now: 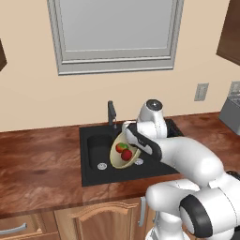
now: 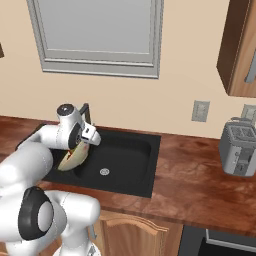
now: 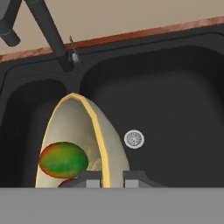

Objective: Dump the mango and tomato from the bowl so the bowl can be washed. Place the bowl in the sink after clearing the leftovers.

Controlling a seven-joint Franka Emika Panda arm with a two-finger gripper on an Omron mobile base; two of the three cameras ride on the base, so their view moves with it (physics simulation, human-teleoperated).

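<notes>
Bowl (image 1: 123, 157), pale yellowish-olive, glossy: held tipped steeply on edge above the sink (image 1: 96, 154), rim clamped between the gripper (image 3: 113, 178) fingers, one finger inside the rim and one outside. Seen also from the right base view (image 2: 71, 159) and the hand view (image 3: 83, 131).

Mango (image 3: 63, 159), green blending to red: inside the tilted bowl, resting against its inner wall. Tomato (image 1: 126, 154), red: just beside the mango (image 1: 120, 147), lower in the bowl; in the hand view only a sliver shows at the bottom edge.

Sink, black, double basin: set into the reddish-brown counter (image 1: 42, 173). Silver drain (image 3: 134, 139) in the wider basin; second drain (image 1: 101, 166) in the narrow basin. Dark faucet (image 1: 111, 113) at the back edge.

Toaster (image 2: 239, 148), silver: on the counter, well apart to the right.
</notes>
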